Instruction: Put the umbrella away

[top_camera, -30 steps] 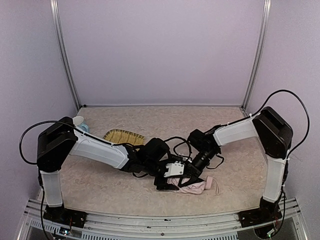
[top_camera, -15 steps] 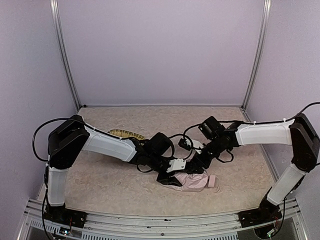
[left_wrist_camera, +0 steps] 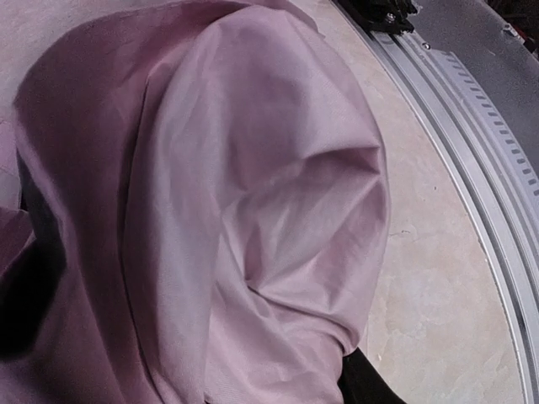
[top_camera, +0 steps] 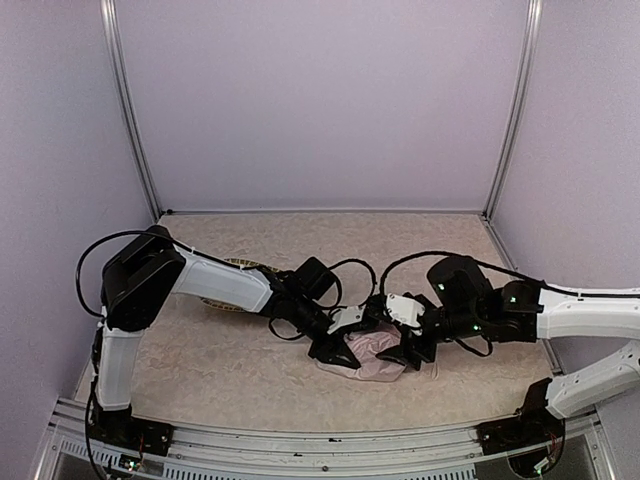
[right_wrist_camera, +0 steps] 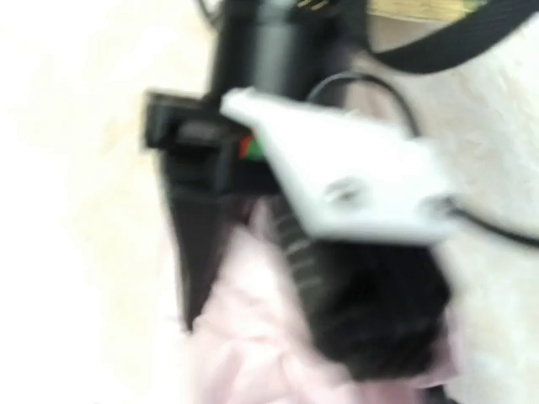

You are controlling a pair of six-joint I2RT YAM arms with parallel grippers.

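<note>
At 6 o'clock on the table [top_camera: 220, 370], close to the near edge: the umbrella [top_camera: 368, 350], collapsed into a crumpled heap of pale pink fabric. At its 9 o'clock, touching the fabric: the left gripper [top_camera: 335, 352]. From the left wrist, pink folds draped across nearly the whole view, one black finger [left_wrist_camera: 364, 383] poking out at 5 o'clock. Fabric between the fingers, yet impossible to tell whether pinched tight. At the umbrella's 3 o'clock, against its edge: the right gripper [top_camera: 412, 350], fingers apart. Farther off at 10 o'clock, partly behind the left arm: a woven yellow tray [top_camera: 243, 265].
</note>
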